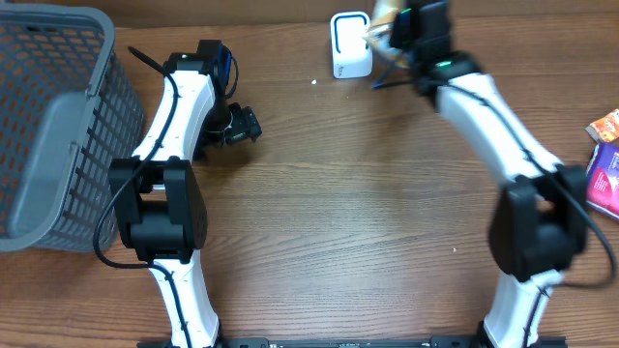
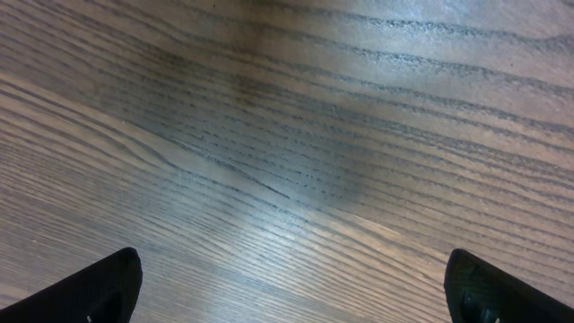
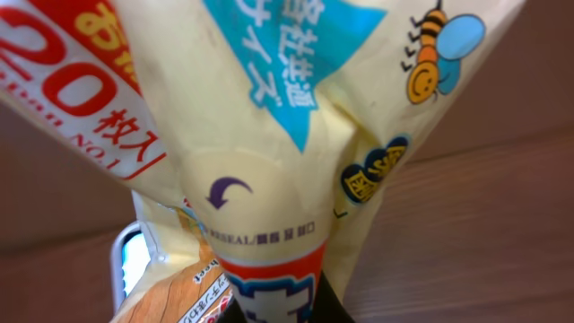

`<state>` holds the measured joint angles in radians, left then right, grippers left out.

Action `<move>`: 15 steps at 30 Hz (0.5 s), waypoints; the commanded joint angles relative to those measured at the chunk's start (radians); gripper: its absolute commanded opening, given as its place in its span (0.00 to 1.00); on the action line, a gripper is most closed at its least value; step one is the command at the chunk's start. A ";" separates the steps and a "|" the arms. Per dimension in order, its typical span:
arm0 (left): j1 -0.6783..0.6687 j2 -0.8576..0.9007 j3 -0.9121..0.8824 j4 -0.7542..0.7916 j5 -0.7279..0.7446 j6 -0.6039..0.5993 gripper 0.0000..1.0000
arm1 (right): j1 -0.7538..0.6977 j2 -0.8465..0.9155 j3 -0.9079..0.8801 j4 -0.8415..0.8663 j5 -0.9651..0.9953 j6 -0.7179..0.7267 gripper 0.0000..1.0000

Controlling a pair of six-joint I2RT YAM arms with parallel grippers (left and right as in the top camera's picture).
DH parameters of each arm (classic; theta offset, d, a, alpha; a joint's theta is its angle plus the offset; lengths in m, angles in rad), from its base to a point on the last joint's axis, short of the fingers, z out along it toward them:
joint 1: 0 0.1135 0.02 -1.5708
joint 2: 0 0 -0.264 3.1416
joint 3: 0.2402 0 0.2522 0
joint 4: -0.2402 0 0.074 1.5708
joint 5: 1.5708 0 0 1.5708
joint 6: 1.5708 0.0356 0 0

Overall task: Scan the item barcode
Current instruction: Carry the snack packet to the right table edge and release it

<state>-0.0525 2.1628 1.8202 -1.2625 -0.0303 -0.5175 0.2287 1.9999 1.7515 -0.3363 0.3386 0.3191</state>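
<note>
The item is a pale yellow packet (image 3: 296,117) with red, blue and bee print, and it fills the right wrist view. My right gripper (image 1: 398,27) is shut on the packet's lower end; only a dark finger (image 3: 334,307) shows behind it. In the overhead view the packet (image 1: 382,17) hangs at the table's far edge, right beside the white scanner (image 1: 350,44). The scanner (image 3: 126,260) peeks out at the packet's lower left, with its window lit. My left gripper (image 1: 247,126) stands open over bare wood, and its two fingertips (image 2: 108,287) are far apart.
A grey mesh basket (image 1: 92,145) fills the left end of the table. At the right edge lie an orange packet (image 1: 604,126) and a purple one (image 1: 604,179). Both arm bases stand at the near edge.
</note>
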 commanded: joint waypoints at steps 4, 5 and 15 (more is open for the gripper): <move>-0.002 0.008 -0.001 -0.008 0.005 0.016 1.00 | -0.328 -0.165 0.024 -0.286 0.042 0.215 0.04; -0.002 0.008 -0.001 -0.008 0.005 0.016 1.00 | -0.374 -0.164 0.023 -0.333 0.043 0.217 0.04; -0.002 0.008 -0.001 -0.004 0.005 0.016 1.00 | -0.749 -0.139 -0.038 -0.503 0.042 0.286 0.04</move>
<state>-0.0525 2.1628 1.8202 -1.2675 -0.0307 -0.5175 -0.4465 1.8706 1.7378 -0.8471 0.3702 0.5323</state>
